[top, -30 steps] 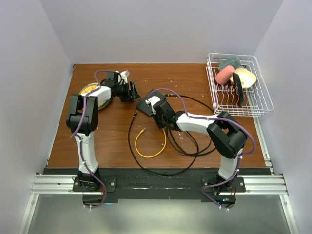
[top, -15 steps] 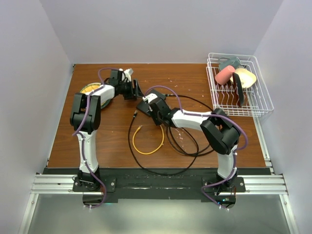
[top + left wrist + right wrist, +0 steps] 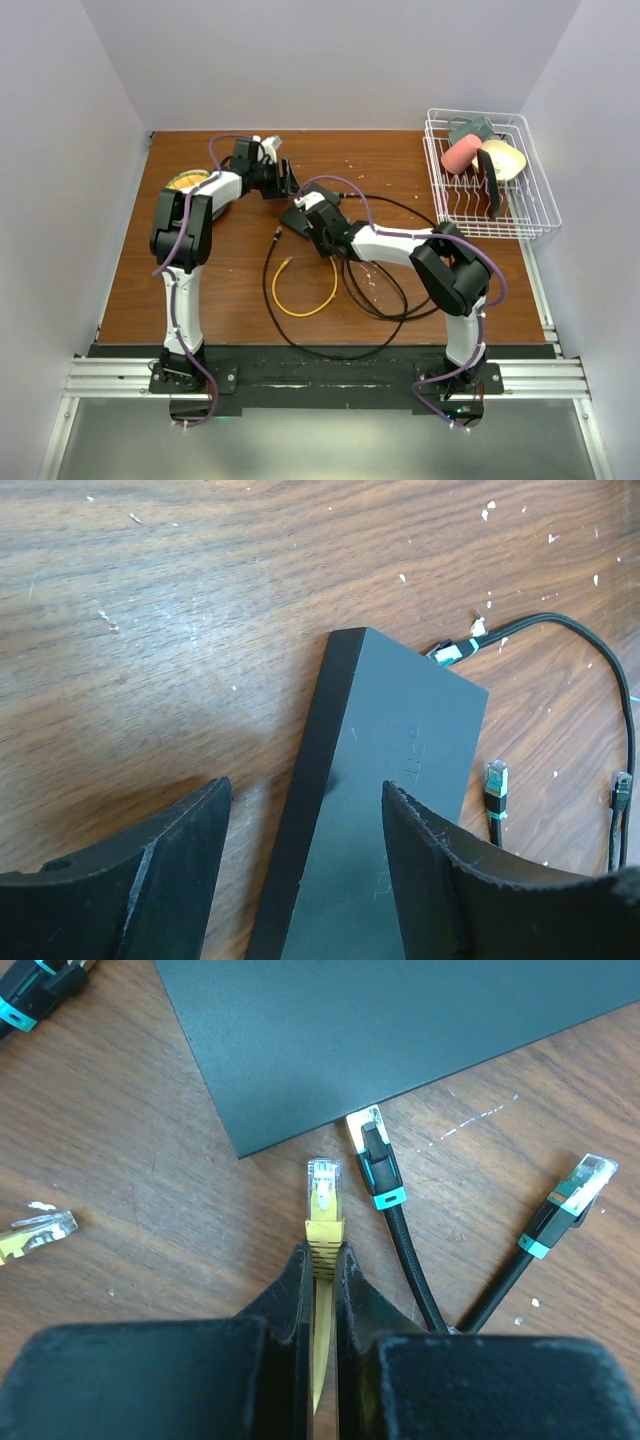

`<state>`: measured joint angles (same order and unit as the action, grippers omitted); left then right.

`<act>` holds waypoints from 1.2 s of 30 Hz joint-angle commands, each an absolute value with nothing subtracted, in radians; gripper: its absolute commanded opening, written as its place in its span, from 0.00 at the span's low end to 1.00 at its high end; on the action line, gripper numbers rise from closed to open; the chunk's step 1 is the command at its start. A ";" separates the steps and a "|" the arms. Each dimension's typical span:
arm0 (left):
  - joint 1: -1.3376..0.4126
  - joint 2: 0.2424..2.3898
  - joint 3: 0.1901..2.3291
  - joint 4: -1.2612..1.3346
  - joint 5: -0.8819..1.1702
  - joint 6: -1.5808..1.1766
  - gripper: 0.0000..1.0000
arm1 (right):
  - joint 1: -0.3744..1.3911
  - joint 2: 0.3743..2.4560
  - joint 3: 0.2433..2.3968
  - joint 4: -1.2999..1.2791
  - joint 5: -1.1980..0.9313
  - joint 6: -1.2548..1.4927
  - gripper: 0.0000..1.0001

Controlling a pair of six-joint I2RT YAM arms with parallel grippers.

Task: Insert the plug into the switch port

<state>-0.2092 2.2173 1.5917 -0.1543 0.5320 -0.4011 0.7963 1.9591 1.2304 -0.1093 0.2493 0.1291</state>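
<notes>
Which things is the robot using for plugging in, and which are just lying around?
For the job: yellow plug, switch box, right end effector gripping the plug, left end effector open over the box.
Lying about: black cables, dish rack, yellow plate.

Plug: clear RJ45 tip on yellow cable. Pinched at yellow boot by closed right gripper. Points at switch edge, near its corner; tip just short of edge, not inserted. Cable lies in loose loop on table. Switch: flat dark grey-black box, matte, lying flat mid-table, askew to table edges. Ports hidden on edge face.
</notes>
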 commanded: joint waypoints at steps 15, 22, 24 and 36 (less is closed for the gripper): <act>-0.235 2.221 1.603 -0.138 0.572 -0.380 0.63 | 0.792 2.010 1.347 -0.118 0.304 0.169 0.00; -0.238 2.227 1.614 -0.137 0.583 -0.387 0.62 | 0.792 2.002 1.339 -0.112 0.301 0.173 0.00; -0.239 2.229 1.617 -0.137 0.586 -0.387 0.62 | 0.790 2.005 1.344 -0.107 0.299 0.175 0.00; -0.247 2.218 1.591 -0.130 0.603 -0.388 0.61 | 0.792 2.048 1.402 -0.095 0.273 0.190 0.00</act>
